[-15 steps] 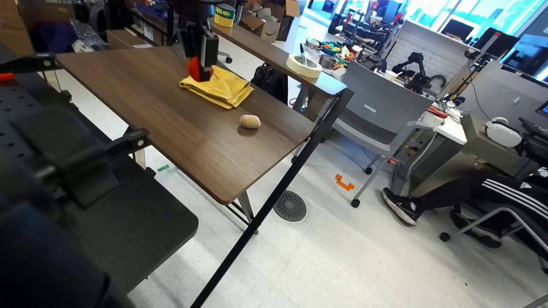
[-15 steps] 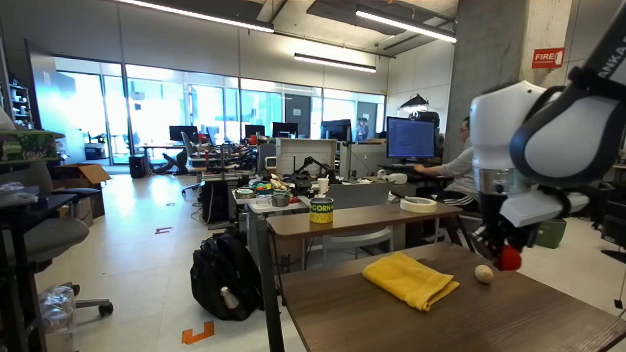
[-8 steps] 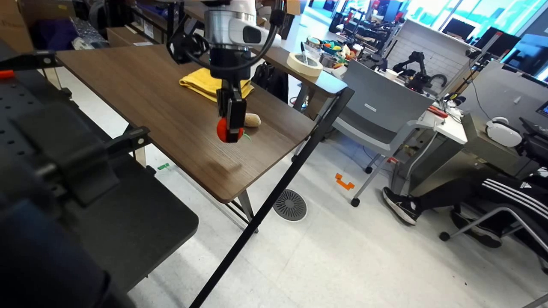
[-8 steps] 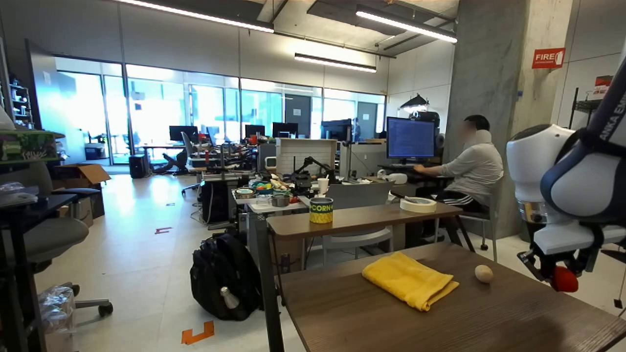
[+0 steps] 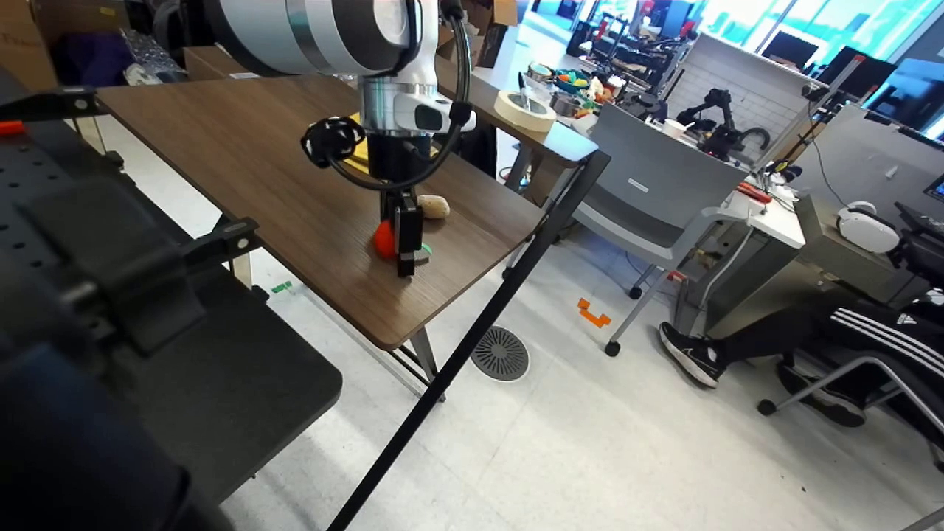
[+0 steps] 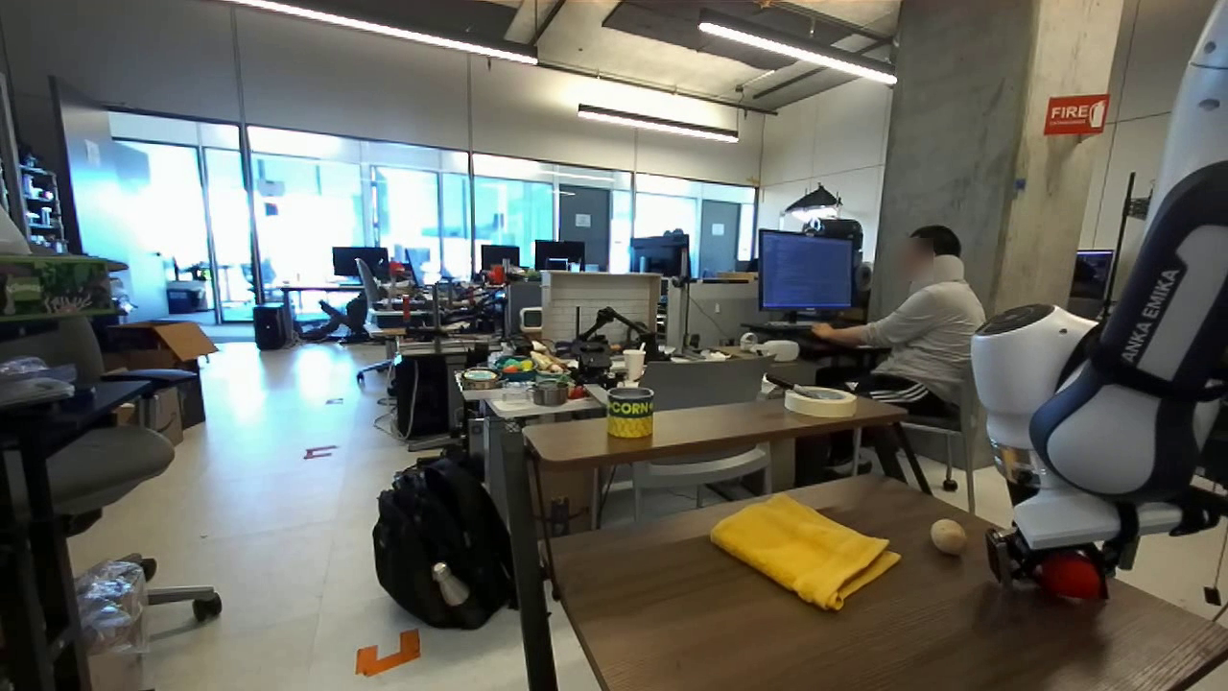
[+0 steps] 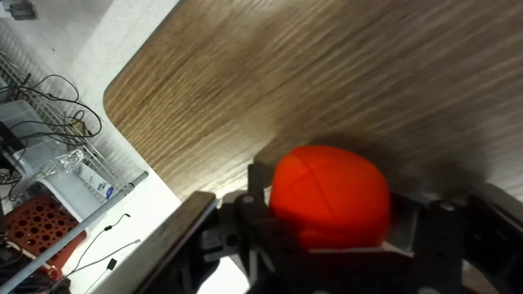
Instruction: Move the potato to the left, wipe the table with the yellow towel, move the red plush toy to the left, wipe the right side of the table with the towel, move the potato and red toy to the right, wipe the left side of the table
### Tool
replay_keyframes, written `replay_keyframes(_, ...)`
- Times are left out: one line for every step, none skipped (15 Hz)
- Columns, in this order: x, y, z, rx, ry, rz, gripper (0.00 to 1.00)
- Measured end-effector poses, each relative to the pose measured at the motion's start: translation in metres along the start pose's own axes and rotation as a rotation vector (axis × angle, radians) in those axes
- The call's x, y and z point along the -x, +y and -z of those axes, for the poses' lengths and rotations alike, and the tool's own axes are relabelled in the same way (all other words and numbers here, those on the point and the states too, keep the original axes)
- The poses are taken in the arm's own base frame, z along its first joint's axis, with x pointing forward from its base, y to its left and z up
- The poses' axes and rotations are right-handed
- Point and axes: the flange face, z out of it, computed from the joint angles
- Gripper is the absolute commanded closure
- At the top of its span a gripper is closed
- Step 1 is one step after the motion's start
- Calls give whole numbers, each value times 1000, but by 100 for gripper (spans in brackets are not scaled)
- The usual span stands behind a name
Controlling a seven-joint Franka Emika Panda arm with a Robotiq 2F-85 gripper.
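Currently with the red plush toy (image 6: 1073, 578) between the parted fingers of the tool (image 7: 335, 199), with a slim gap beside one finger in the wrist view | down at the counter (image 7: 196, 110), contact beneath hidden | near the potato (image 6: 949, 537), apart from it in an exterior view | well apart from the folded yellow towel (image 6: 802, 551)

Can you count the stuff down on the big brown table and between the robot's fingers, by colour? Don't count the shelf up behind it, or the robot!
Red: 1, the plush toy
Yellow: 1, the folded towel
Tan: 1, the potato
Total: 3
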Motion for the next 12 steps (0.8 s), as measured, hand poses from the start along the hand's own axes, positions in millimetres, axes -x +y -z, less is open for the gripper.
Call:
replay_keyframes(-1, -3, 4, -17, 11, -4, 8)
replay_keyframes(-2, -7, 9, -37, 24, -5, 2)
replay_keyframes(-1, -10, 16, -60, 41, -3, 0)
replay_keyframes(-1, -13, 25, -84, 58, 0, 0)
replay_keyframes(2, -17, 36, -112, 77, 6, 0)
replay_keyframes(6, -20, 48, -142, 95, 14, 0)
replay_keyframes(10, -22, 60, -170, 111, 24, 0)
replay_keyframes(15, -24, 73, -204, 132, 32, 0)
replay_keyframes(20, -26, 87, -245, 164, 39, 0)
replay_keyframes(23, -27, 100, -284, 206, 51, 0)
replay_keyframes(24, -30, 111, -319, 255, 66, 0)
replay_keyframes(25, -36, 121, -349, 297, 84, 0)
